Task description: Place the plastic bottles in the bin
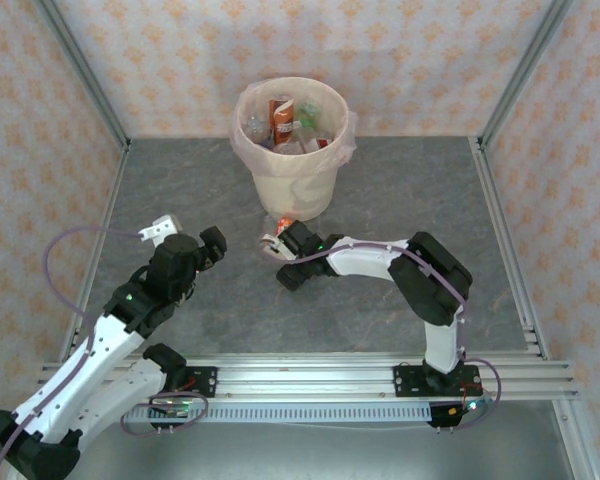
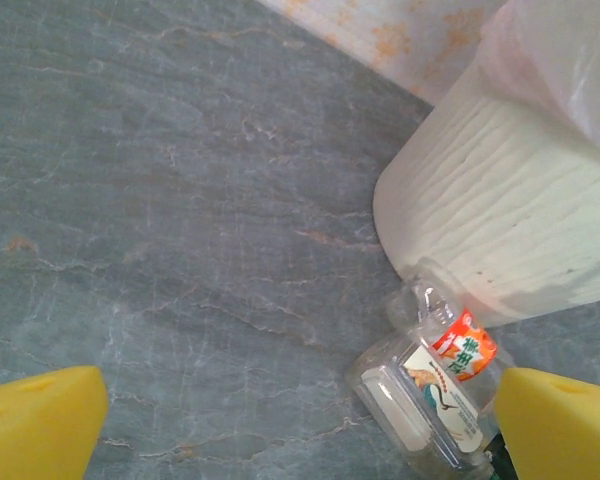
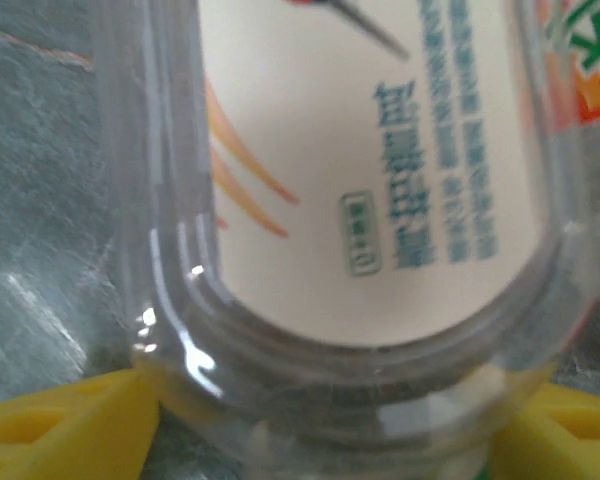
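On the left of the counter (image 1: 180,190) my left arm sits folded low. The left claw (image 2: 300,425) is spread as wide as it goes, holds nothing and points toward the bin (image 1: 292,190). At the bin's foot lie two clear bottles, one with a cream label; the other's orange-and-white label (image 3: 380,180) carries East Asian print I cannot read. My right arm reaches leftward with a bent elbow. The right claw (image 1: 280,241) straddles the cream-labelled bottle's neck end, yellow pads (image 3: 60,425) on either side; whether they grip, I cannot tell. More bottles (image 1: 285,122) lie in the bin.
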